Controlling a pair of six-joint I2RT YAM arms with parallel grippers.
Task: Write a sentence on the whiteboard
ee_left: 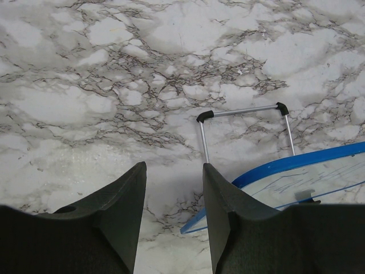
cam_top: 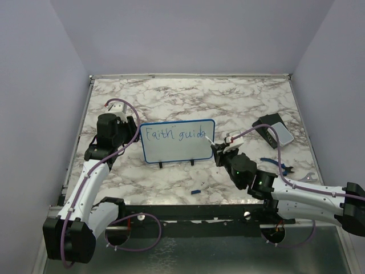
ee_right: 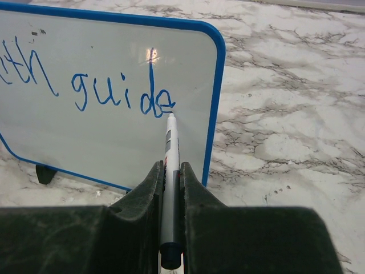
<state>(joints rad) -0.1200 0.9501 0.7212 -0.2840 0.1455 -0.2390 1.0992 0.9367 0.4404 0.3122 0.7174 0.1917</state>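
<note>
Right end effector (ee_right: 171, 169) clamps a marker (ee_right: 169, 142) touching the sentence (ee_right: 150, 85) "Faith guide" on the whiteboard (ee_right: 108, 142); left end effector (ee_left: 174, 168) released.

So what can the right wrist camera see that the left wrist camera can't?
Only the right wrist camera shows the marker squeezed in the right gripper, with its tip at the end of the blue writing on the whiteboard. Only the left wrist camera shows the thin metal stand with black corners, and the left gripper open with nothing in it. Both show the whiteboard's blue frame and the marble table.
</note>
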